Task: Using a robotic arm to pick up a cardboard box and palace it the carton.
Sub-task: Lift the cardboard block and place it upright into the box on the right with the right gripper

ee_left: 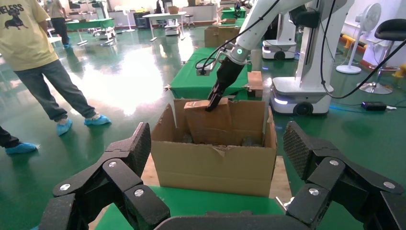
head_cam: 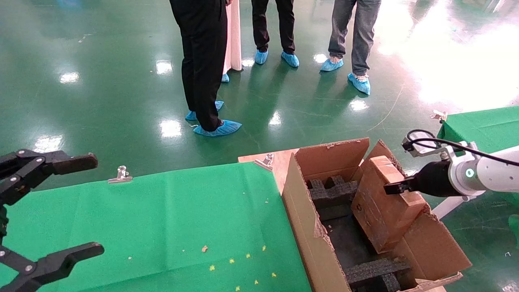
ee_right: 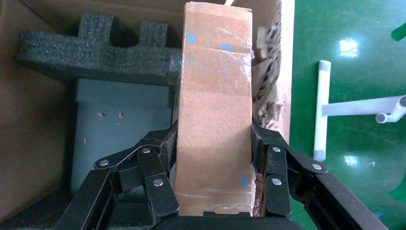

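Glossy green floor (head_cam: 101, 81) — carton (head_cam: 308, 227) beside green cloth (head_cam: 162, 219).

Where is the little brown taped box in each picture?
Head view: the cardboard box stands tilted inside the carton at right, gripped by the right end effector.
Left wrist view: far off, centre, cardboard box sticking up from the carton.
Right wrist view: centre, cardboard box between the fingers.
Shared landmark: the carton's black foam.
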